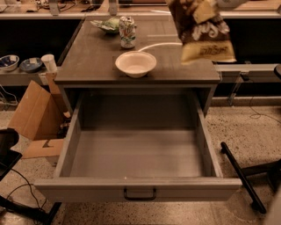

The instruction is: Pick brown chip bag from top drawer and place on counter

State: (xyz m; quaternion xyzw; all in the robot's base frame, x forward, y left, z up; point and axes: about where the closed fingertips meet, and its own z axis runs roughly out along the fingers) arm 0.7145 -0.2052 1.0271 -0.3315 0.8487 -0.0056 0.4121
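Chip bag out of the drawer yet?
Out: glossy dark-brown chip bag hangs in air below the gripper at the top edge; the wide grey drawer holds nothing.

We see a dim, warm, brownish scene; light falls from above, so the tabletop point(88, 66) carries a soft sheen and the bowl point(135, 63) is the brightest thing, its rim nearly washed out; the drawer point(136, 154) is evenly lit inside, with a shadow band across its back wall under the tabletop's front edge; the pincer point(203, 10), at the top edge right of centre, is pale and smeared; the bag point(204, 35) it grips is blurred, its lettering unreadable; the can point(127, 31) is soft too; the floor point(246, 127) looks grainy.
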